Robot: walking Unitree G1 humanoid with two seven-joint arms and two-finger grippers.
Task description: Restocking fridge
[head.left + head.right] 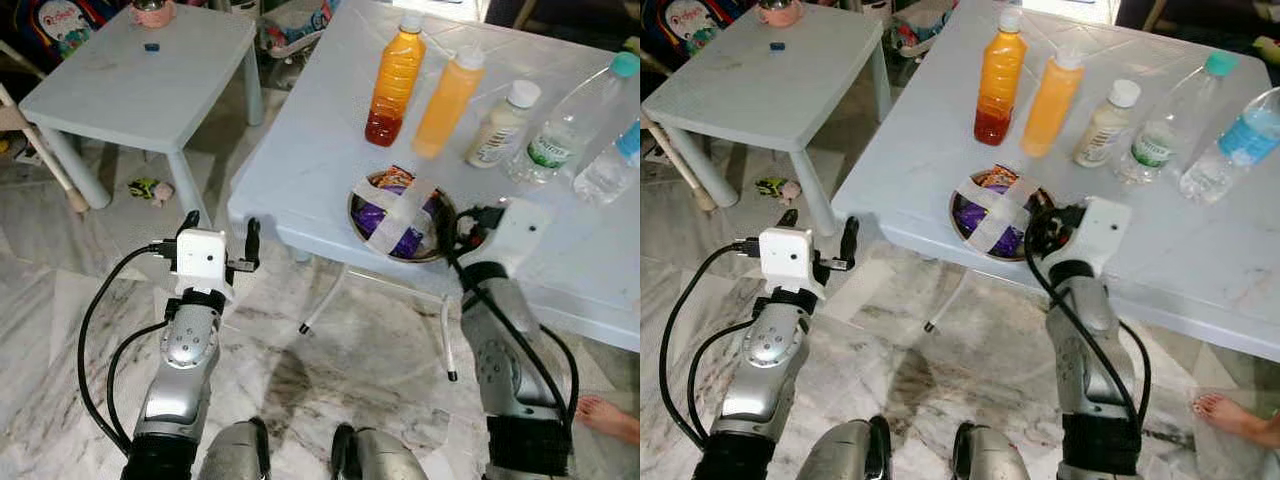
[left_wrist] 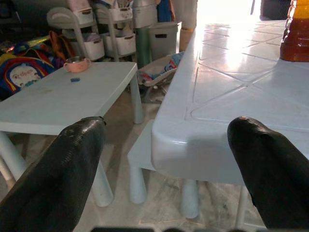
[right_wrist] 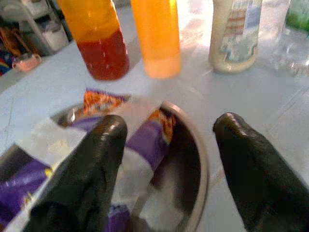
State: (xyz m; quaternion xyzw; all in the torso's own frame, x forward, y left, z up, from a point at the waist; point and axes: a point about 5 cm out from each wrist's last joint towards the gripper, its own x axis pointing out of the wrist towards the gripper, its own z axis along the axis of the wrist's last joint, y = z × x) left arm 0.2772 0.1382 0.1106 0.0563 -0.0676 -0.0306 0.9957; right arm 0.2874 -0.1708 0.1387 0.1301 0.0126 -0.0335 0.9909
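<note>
Standing over a pale plastic counter [image 1: 330, 150], the robot has its right gripper [image 3: 166, 145] reaching at the right rim of a round metal bowl [image 1: 357, 196], jaws spread wide and holding nothing; 1 finger hangs over the bowl's inside and the other outside the rim. The bowl sits near the counter's front edge and holds purple snack packets [image 1: 405, 238], with strips of clear tape [image 1: 400, 215] crossed over the top.

Behind the bowl stand 5 bottles in a rough row: an orange juice bottle [image 1: 396, 85] with a darker red layer at its base, a paler orange bottle [image 1: 448, 100] just beside it, a small cream-coloured bottle [image 1: 503, 125] with a white cap, then 2 clear water bottles, 1 with a green cap [image 1: 572, 118] and 1 with a blue label [image 1: 612, 163].

The left gripper [image 1: 220, 240] hangs off the counter's corner, above the marble floor [image 1: 60, 270], jaws open and empty.

To the left is a small low table [image 1: 130, 90] carrying a pink cup [image 1: 153, 12]. A person's bare foot [image 1: 607, 415] rests on the floor at the right.
</note>
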